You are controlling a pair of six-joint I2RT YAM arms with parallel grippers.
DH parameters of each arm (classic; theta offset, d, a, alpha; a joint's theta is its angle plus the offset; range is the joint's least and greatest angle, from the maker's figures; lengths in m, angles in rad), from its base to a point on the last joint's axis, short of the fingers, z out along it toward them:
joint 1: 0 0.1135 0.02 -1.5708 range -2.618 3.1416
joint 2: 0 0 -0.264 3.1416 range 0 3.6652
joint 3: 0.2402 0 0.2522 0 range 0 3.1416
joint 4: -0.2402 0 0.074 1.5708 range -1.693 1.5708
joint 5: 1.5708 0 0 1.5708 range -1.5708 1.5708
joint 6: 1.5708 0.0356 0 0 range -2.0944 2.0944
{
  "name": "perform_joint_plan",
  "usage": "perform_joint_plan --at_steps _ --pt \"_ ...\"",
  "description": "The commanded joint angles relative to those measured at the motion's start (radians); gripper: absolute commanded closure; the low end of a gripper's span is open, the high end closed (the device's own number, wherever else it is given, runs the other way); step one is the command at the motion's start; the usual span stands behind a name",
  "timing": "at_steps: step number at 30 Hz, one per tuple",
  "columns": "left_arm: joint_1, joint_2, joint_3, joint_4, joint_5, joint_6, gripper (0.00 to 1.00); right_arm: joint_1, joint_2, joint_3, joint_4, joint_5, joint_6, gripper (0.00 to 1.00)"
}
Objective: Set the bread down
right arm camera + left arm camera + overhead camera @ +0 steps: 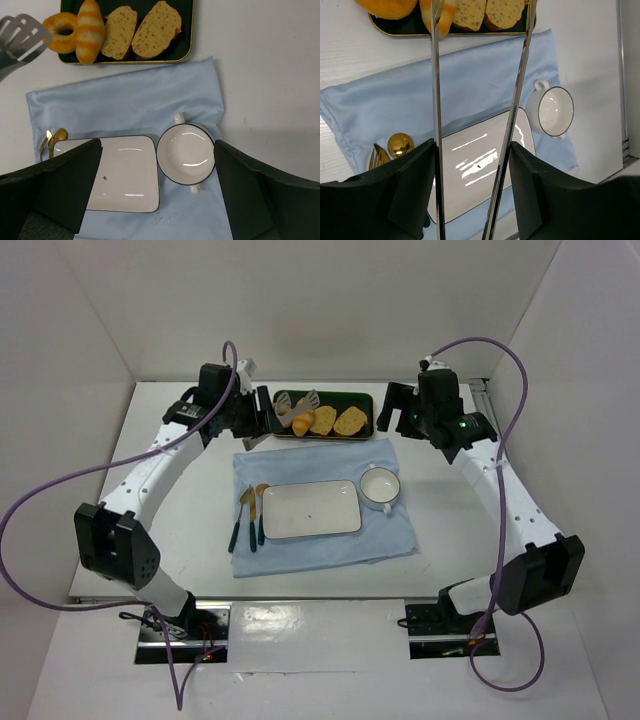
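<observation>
While the left gripper (472,145) grips a pair of metal tongs (20,37), we note that the bread (90,31) lies on the dark green tray (185,25) at the far side of the white table (260,75). It sits between an orange doughnut (62,44) on its left and two tan slices (119,32) on its right, close against both. The left jaws are closed partway onto the tongs, one finger on the outside of each blade. The blades stand spread apart with nothing caught between them. In the left wrist view one blade crosses in front of the bread and the other runs past the right end of the tray; the tips lie beyond the top of that view. The right wrist view shows the slotted tips just left of the tray, by the doughnut and apart from the bread; we cannot tell whether they touch anything. The right gripper (157,145) hangs just right of the tray, jaws wide open and holding nothing. Nearer, a light blue cloth (125,95) carries a white rectangular plate (125,170), a white two-handled cup (186,152) just right of it, and gold cutlery (248,515) with dark handles at its left.
</observation>
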Motion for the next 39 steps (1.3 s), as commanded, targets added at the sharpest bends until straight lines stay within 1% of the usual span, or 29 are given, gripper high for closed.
perform_joint_plan --at_steps 1,5,10,16,20,23,29,37,39 --pt "-0.02 0.045 0.019 0.045 -0.067 0.016 0.3 -0.005 -0.06 -0.025 0.045 0.015 0.009 0.0" --pt "-0.05 0.114 0.037 0.064 -0.104 0.039 0.3 -0.005 -0.082 -0.046 0.045 0.024 0.009 0.0" --pt "-0.084 0.16 0.037 0.142 -0.163 0.061 0.31 -0.005 -0.112 -0.065 0.045 0.044 0.009 0.0" --pt "-0.093 0.23 0.082 0.151 -0.251 0.072 0.31 -0.014 -0.132 -0.075 0.036 0.053 0.0 0.0" --pt "-0.093 0.255 0.125 0.151 -0.279 0.072 0.31 -0.014 -0.132 -0.075 0.036 0.062 0.0 0.0" --pt "-0.093 0.267 0.146 0.151 -0.279 0.082 0.31 -0.014 -0.132 -0.075 0.036 0.062 0.0 0.0" --pt "-0.093 0.367 0.203 0.133 -0.299 0.092 0.31 -0.023 -0.123 -0.075 0.036 0.062 0.0 0.0" --pt "-0.103 0.433 0.203 0.133 -0.311 0.092 0.31 -0.051 -0.112 -0.075 0.045 0.042 0.0 0.0" --pt "-0.103 0.442 0.203 0.123 -0.311 0.092 0.34 -0.061 -0.112 -0.075 0.055 0.033 0.0 0.0"
